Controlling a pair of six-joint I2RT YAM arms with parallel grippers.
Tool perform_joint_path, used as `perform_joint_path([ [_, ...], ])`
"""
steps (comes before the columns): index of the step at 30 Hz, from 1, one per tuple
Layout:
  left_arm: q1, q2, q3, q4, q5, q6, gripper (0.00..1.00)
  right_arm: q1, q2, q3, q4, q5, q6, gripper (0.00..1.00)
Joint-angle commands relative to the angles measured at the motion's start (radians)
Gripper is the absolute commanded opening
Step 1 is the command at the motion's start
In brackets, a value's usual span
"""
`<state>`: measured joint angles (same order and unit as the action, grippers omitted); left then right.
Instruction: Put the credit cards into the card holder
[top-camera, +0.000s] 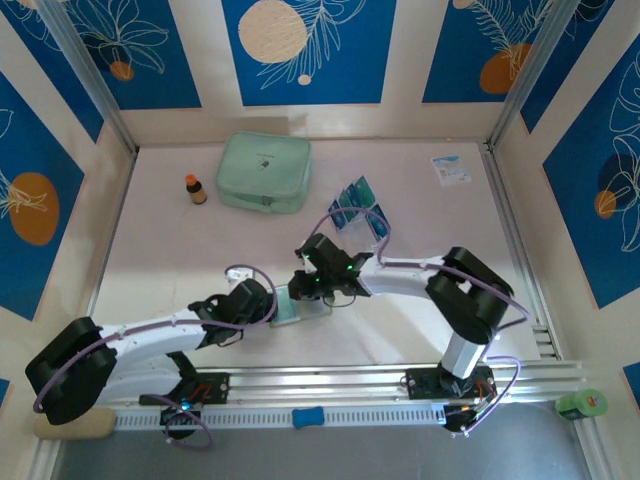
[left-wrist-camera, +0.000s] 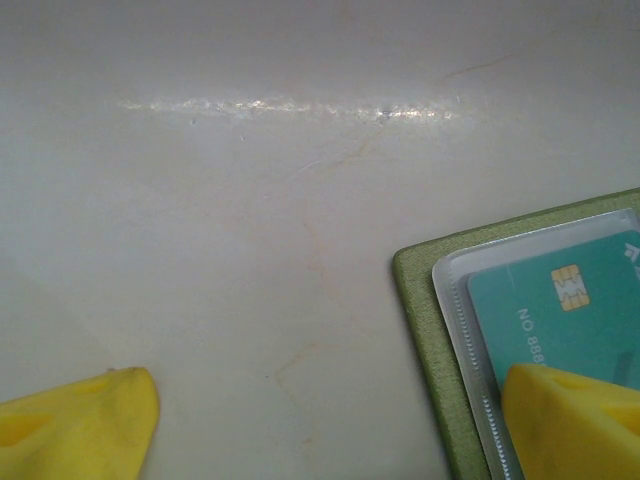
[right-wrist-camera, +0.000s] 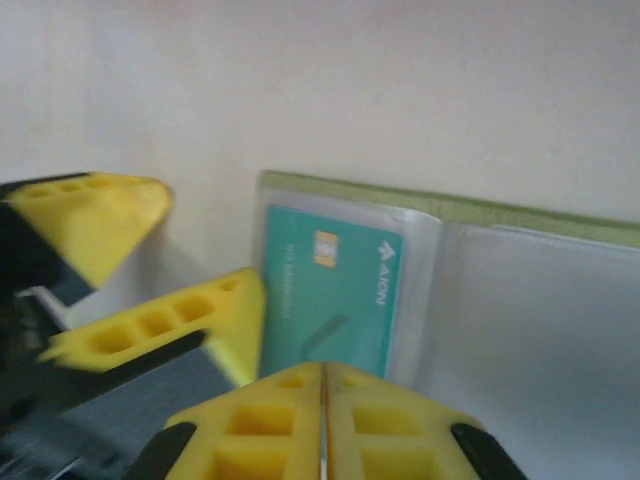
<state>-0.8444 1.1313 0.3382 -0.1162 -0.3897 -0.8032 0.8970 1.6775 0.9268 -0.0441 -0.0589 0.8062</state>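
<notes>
The olive card holder (top-camera: 288, 306) lies open on the table between my two grippers. A teal credit card (right-wrist-camera: 330, 275) with a gold chip sits in its clear sleeve. My right gripper (right-wrist-camera: 323, 395) is shut, its tips at the card's near edge and over it. My left gripper (left-wrist-camera: 330, 430) is open wide; its right fingertip (left-wrist-camera: 575, 420) rests on the sleeve over the card (left-wrist-camera: 560, 320), by the holder's olive rim (left-wrist-camera: 425, 330). The left arm's yellow fingers (right-wrist-camera: 100, 215) stand beside the holder (right-wrist-camera: 450, 205). Several loose teal and blue cards (top-camera: 355, 205) lie farther back.
A pale mint zip pouch (top-camera: 265, 172) and a small brown bottle (top-camera: 195, 189) stand at the back left. A white-and-blue paper packet (top-camera: 450, 168) lies at the back right. Metal rails run along the near and right edges.
</notes>
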Motion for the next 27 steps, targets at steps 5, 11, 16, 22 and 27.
perform_joint_path([
  [5, 0.01, 0.01, -0.008, -0.001, 0.019, 0.009, 0.89, -0.078, -0.184, -0.051, -0.187, 0.128, -0.083, 0.3],
  [11, 0.01, 0.011, -0.001, -0.007, 0.019, 0.013, 0.9, -0.109, -0.167, -0.059, -0.275, 0.205, -0.111, 0.44],
  [16, 0.01, 0.006, 0.01, -0.019, 0.018, 0.019, 0.9, -0.107, -0.084, -0.054, -0.264, 0.197, -0.104, 0.45],
  [22, 0.01, 0.001, 0.03, -0.034, 0.019, 0.034, 0.89, -0.113, -0.066, -0.055, -0.272, 0.238, -0.085, 0.19],
  [27, 0.01, -0.002, 0.062, -0.037, 0.033, 0.053, 0.9, -0.131, -0.122, -0.109, -0.284, 0.258, -0.055, 0.0],
])
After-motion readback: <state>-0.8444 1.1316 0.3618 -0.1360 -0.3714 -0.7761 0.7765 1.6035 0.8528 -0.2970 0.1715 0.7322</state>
